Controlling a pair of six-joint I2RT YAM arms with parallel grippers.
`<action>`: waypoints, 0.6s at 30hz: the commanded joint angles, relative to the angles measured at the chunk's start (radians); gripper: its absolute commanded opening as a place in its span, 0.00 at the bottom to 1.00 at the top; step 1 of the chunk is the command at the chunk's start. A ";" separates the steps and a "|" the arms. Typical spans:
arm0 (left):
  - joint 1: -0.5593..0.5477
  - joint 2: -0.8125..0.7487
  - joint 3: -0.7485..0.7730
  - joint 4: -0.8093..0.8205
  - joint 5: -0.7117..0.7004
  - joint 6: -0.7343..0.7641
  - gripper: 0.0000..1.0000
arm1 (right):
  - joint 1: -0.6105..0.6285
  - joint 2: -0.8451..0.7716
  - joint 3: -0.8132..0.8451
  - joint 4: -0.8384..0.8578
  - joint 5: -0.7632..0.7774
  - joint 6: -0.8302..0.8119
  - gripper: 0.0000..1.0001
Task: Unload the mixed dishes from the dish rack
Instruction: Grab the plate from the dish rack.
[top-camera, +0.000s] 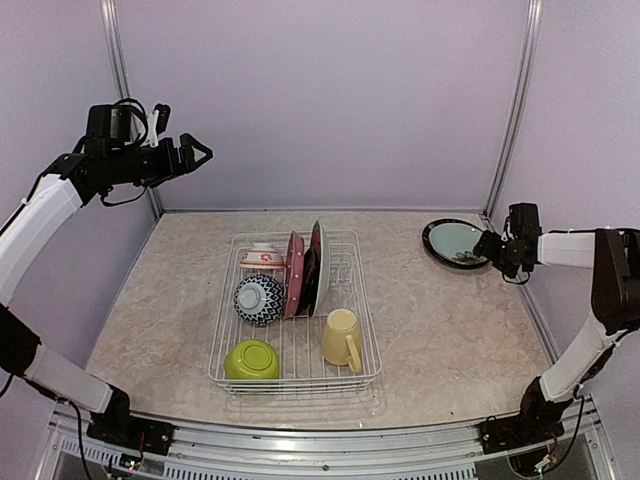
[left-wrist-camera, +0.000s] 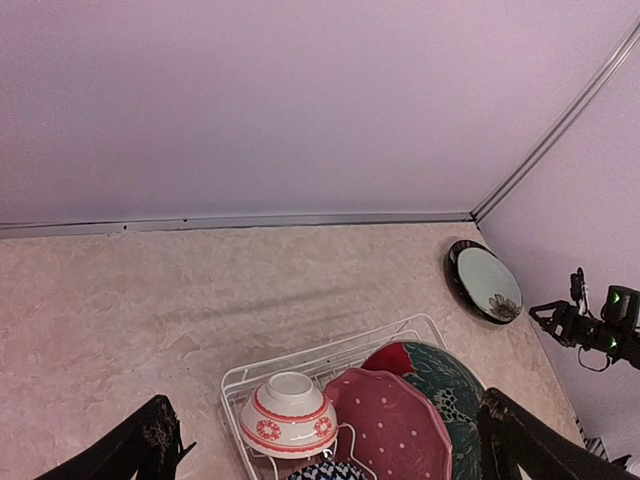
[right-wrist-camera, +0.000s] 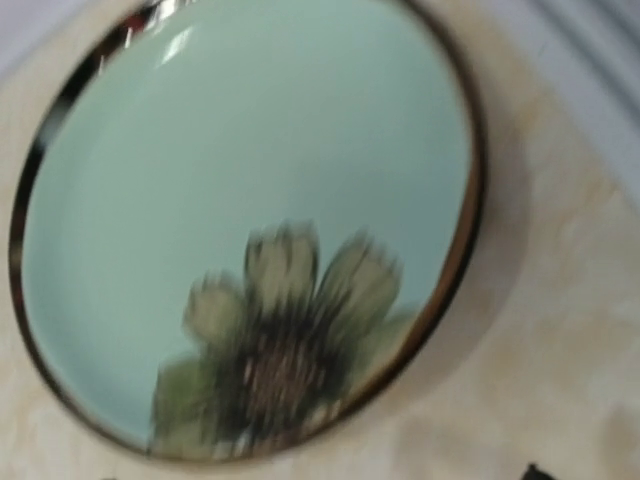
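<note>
The white wire dish rack (top-camera: 368, 330) stands mid-table. It holds a red-white bowl (top-camera: 262, 257), a blue-patterned bowl (top-camera: 259, 299), a lime green bowl (top-camera: 251, 360), a pale yellow mug (top-camera: 343, 338), and upright a pink dotted plate (top-camera: 294, 274) and a red and dark green plate (top-camera: 316, 262). A dark-rimmed pale green plate with a flower (top-camera: 453, 241) lies flat on the table at back right and fills the right wrist view (right-wrist-camera: 250, 220). My right gripper (top-camera: 490, 250) is open at that plate's right edge, holding nothing. My left gripper (top-camera: 197, 152) is open and empty, high above the back left.
The left wrist view looks down on the rack's far end (left-wrist-camera: 330, 365), the red-white bowl (left-wrist-camera: 287, 415), the pink plate (left-wrist-camera: 395, 430) and the flowered plate (left-wrist-camera: 484, 282). Purple walls close the back and sides. Metal posts stand in the back corners.
</note>
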 joint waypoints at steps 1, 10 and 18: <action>-0.012 -0.004 -0.003 0.016 0.017 -0.006 0.99 | 0.053 -0.064 -0.029 -0.099 0.077 -0.060 0.84; -0.036 -0.013 -0.003 0.014 -0.002 0.006 0.99 | 0.241 -0.186 -0.033 -0.179 0.138 -0.058 0.84; -0.040 -0.018 0.003 0.008 0.019 -0.008 0.99 | 0.431 -0.200 0.058 -0.244 0.214 -0.015 0.86</action>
